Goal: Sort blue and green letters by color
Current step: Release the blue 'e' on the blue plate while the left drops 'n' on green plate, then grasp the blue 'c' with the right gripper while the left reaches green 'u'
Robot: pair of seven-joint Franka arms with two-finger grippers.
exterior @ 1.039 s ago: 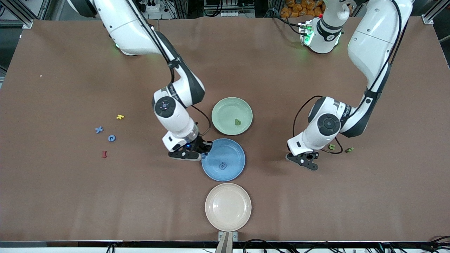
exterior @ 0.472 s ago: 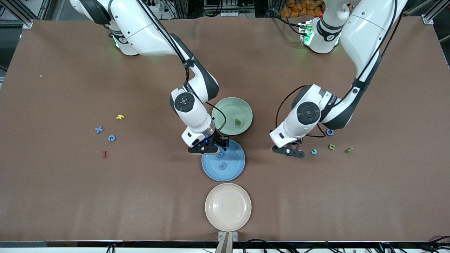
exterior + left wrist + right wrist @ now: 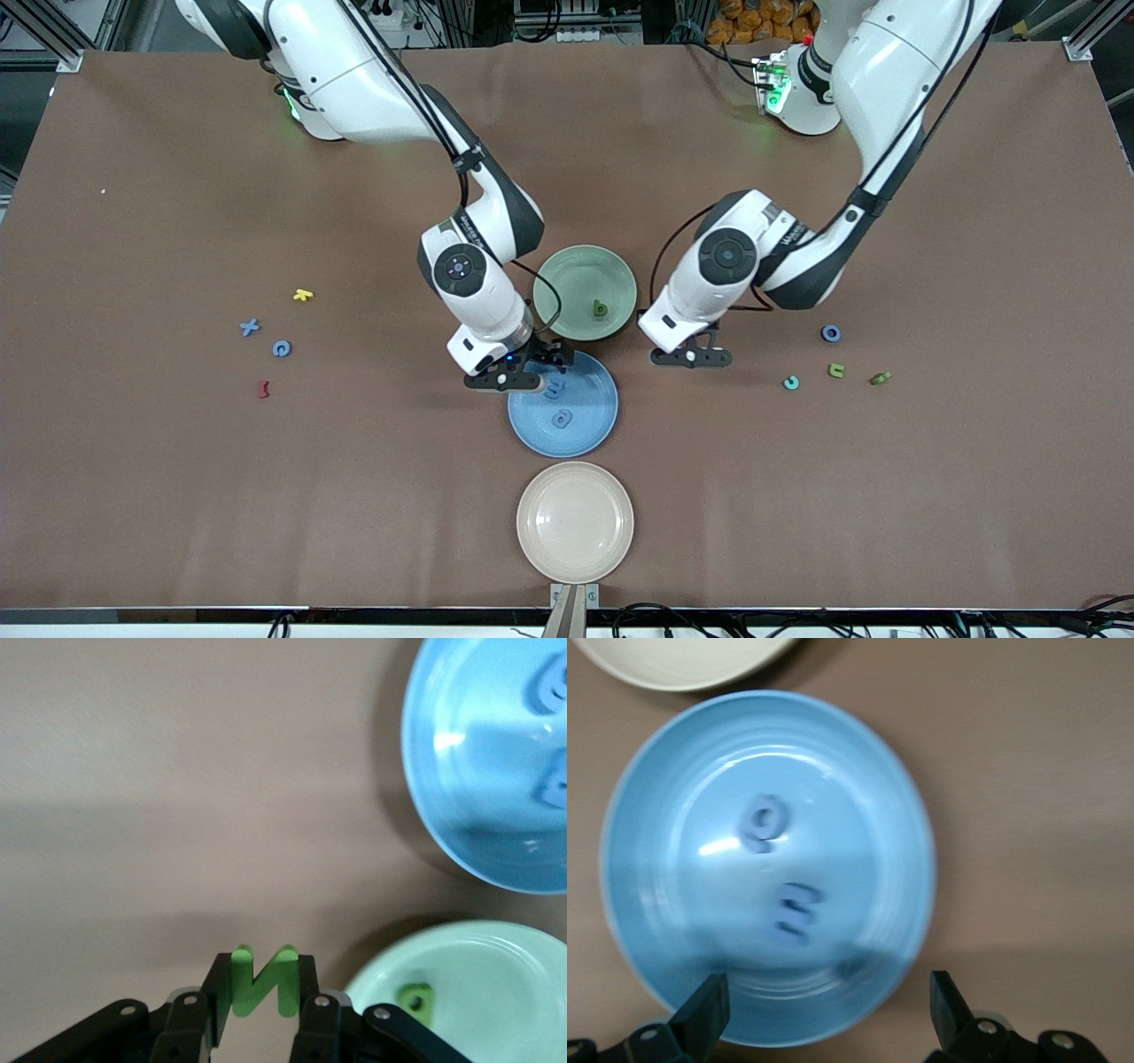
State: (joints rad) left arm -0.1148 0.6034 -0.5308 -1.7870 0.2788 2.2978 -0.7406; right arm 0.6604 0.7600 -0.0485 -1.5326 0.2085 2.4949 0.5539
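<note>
In the front view the right gripper [image 3: 532, 370] hangs spread wide over the round blue plate's [image 3: 594, 427] rim. The left gripper [image 3: 700, 353] hovers over brown tabletop [image 3: 797, 496] beside the round green plate [image 3: 567, 266].

The left wrist view shows its fingers [image 3: 306, 988] clamping a flat green letter [image 3: 263, 979].

The right wrist view shows two blurred blue letters [image 3: 793, 914] in the plate.

Centre: the round green plate [image 3: 585, 292], round blue plate [image 3: 563, 404] and round cream plate [image 3: 575, 521] stood in a close row, little room between them.
Over the blue plate: the right gripper [image 3: 532, 370] hung there, fingers wide.
Beside the green plate: the left gripper [image 3: 700, 353] blocked that gap, clamping a green letter [image 3: 263, 980].
Table ends: small scattered letters only, open brown tabletop [image 3: 886, 496] nearer the camera.
</note>
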